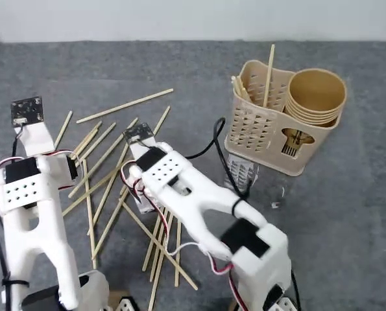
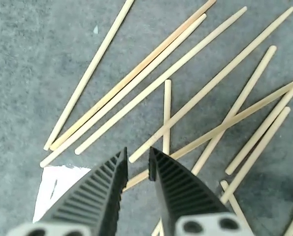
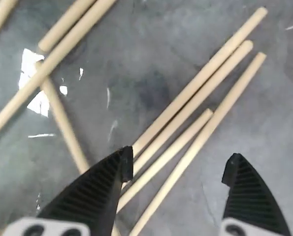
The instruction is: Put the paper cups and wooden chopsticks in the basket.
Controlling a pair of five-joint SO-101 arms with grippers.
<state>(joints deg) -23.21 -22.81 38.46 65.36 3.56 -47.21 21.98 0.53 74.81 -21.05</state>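
Note:
A beige slotted basket (image 1: 270,133) stands at the back right. It holds a stack of paper cups (image 1: 316,96) and a few wooden chopsticks (image 1: 268,65) standing upright. Many more chopsticks (image 1: 108,165) lie scattered flat on the grey mat between the two arms. My left gripper (image 2: 137,156) hangs just above several of these chopsticks (image 2: 167,115), its jaws a narrow gap apart with nothing in them. My right gripper (image 3: 179,162) is open wide, low over the mat, and straddles a few parallel chopsticks (image 3: 195,110).
Grey mat (image 1: 348,207) covers the table, bare in front of and right of the basket. A patch of white glare lies beside my left gripper. A patch of white glare (image 3: 35,98) lies under crossed chopsticks near my right gripper.

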